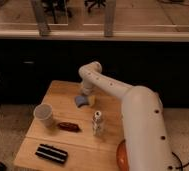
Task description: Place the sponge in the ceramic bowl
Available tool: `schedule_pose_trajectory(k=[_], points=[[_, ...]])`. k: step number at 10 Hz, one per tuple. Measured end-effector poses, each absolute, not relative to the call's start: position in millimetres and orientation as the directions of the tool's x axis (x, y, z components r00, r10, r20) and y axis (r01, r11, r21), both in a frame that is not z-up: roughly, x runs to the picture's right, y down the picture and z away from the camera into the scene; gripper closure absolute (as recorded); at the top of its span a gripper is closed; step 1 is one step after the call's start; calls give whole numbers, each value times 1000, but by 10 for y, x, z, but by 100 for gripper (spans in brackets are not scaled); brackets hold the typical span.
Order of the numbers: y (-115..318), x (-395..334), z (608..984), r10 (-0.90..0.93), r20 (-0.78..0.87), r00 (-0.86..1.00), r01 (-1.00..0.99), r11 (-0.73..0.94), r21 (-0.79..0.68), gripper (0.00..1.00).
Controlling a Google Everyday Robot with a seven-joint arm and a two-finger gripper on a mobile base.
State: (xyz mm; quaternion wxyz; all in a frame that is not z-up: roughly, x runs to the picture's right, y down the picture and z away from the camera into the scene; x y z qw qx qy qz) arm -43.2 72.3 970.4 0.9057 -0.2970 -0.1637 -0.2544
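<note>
**Sponge handling, ref. notes**

1. Location: sponge [81, 102] lies flat on the desk [63, 90], far-centre. It is not in the ceramic bowl [120, 156], which sits at the near right edge, well apart and approx. half hidden behind the arm.
2. Gripper [86, 94]: directly above the sponge's far edge, wrist pointing down. Its opening, and whether it has contact w/ the pad, is not discernible from this view.
3. Material (est.): soft, light and compressible. Low slip risk and no breakage risk. It prob. deforms under a pinch, so it may sag or fold if taken by one corner.
4. Grasp pt (rec.): across the short width, near mid-body, pinching top-down to the desk surface.
5. Obstacles en route to the bowl: small white bottle [97, 123], upright between sponge and bowl. It looks tippable, so carry the sponge w/ clearance.
</note>
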Motion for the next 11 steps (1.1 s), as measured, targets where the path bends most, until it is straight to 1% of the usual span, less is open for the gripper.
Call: schedule_pose_trajectory(k=[1, 4, 5, 7, 8, 9, 10, 11], points=[[721, -437, 9713, -368, 447, 815, 561, 693, -453, 65], [707, -401, 9700, -369, 443, 817, 560, 693, -455, 85], [697, -388, 9690, -369, 442, 818, 559, 693, -456, 87], [689, -393, 9679, -371, 442, 817, 561, 692, -456, 80], [689, -401, 9680, -373, 442, 816, 562, 691, -455, 81], [683, -388, 9685, -376, 443, 814, 564, 691, -451, 89], [671, -342, 9681, -382, 437, 814, 566, 690, -451, 94], [657, -278, 9670, -389, 429, 815, 567, 686, -455, 95]])
